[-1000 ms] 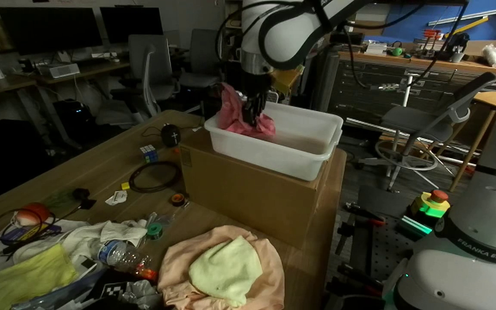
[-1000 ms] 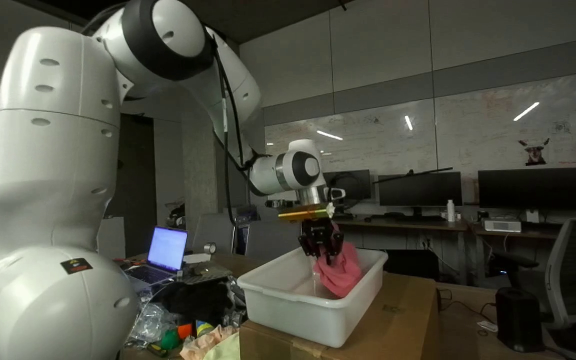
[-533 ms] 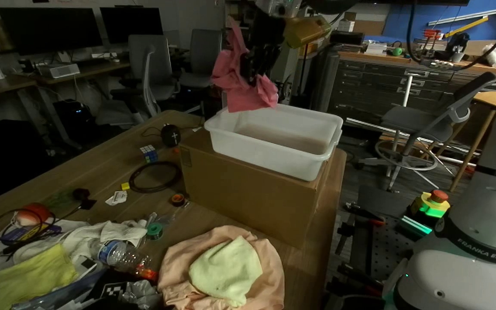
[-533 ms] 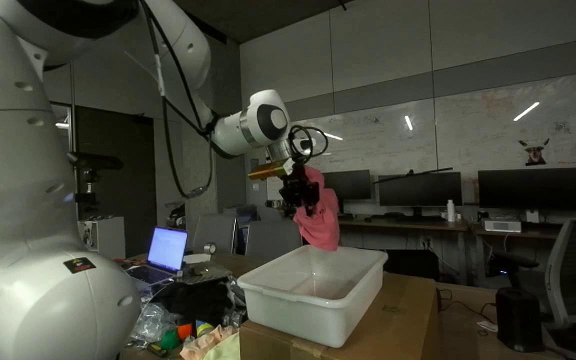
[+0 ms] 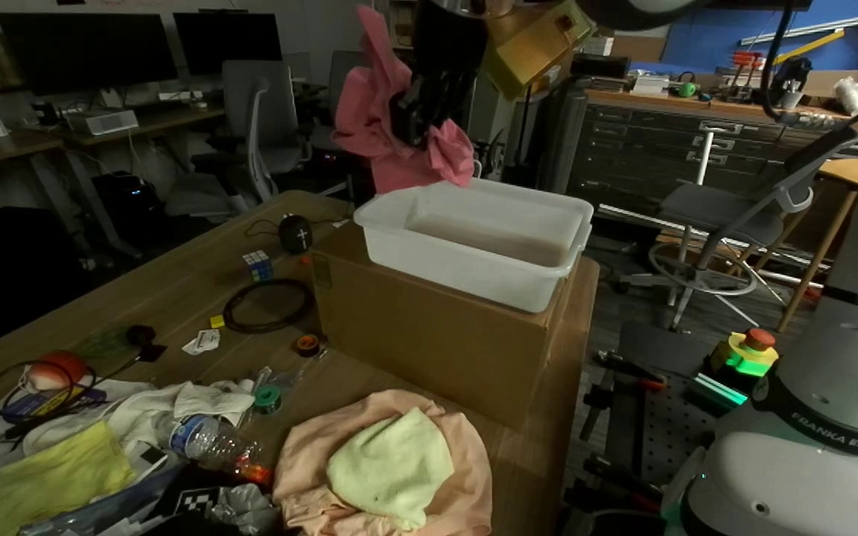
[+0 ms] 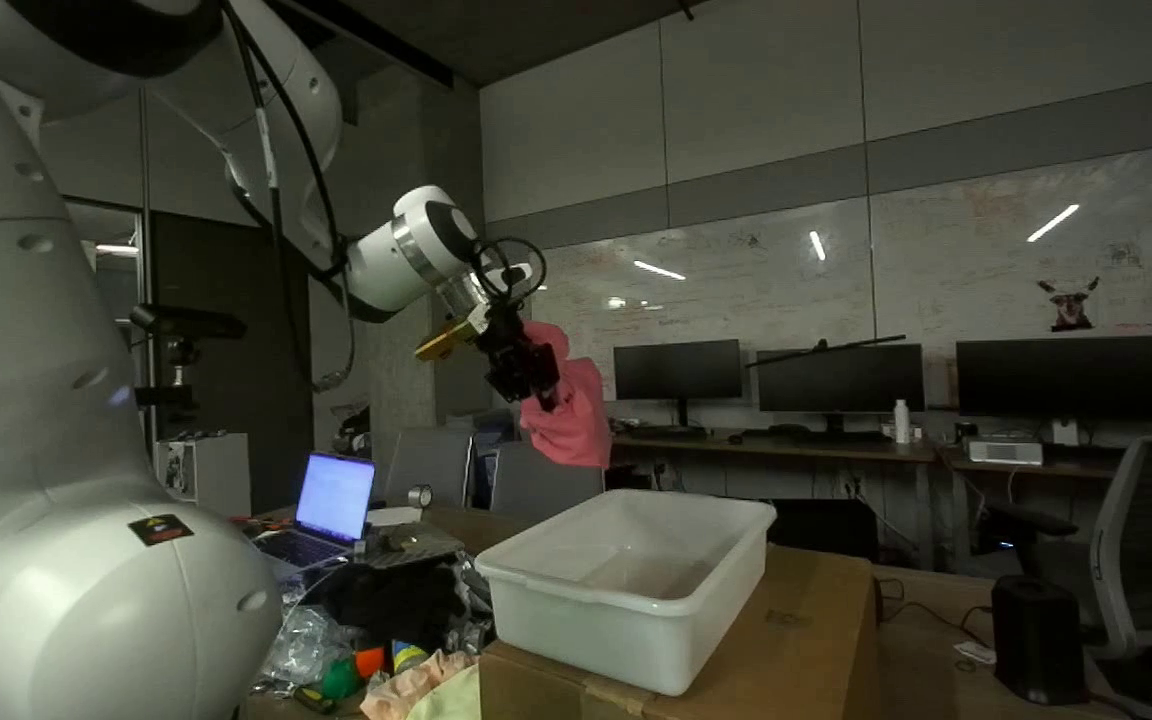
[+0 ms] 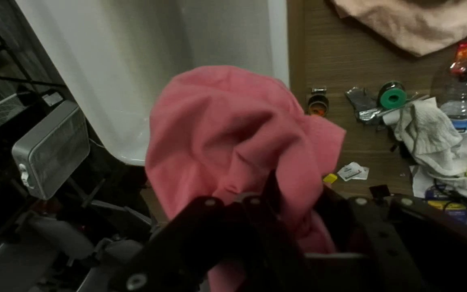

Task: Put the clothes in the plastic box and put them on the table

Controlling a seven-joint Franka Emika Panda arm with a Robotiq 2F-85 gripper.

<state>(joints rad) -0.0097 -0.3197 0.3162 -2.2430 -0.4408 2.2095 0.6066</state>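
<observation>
A pink cloth hangs bunched in my gripper, which is shut on it. In an exterior view the cloth and gripper are raised above and behind the white plastic box. The wrist view shows the cloth between the fingers, overlapping the white box in the picture. The visible inside of the white box holds no cloth. A peach cloth with a pale yellow-green cloth on it lies on the wooden table.
The white box stands on a cardboard box at the table's edge. A plastic bottle, a white cloth, a yellow cloth, a coiled cable and a cube puzzle lie on the table. A laptop shows too.
A second ago the gripper and pink cloth were down in the white box. They rose out of it, then shifted past the box's end with the wrist tilting. The cloth stayed in the gripper.
</observation>
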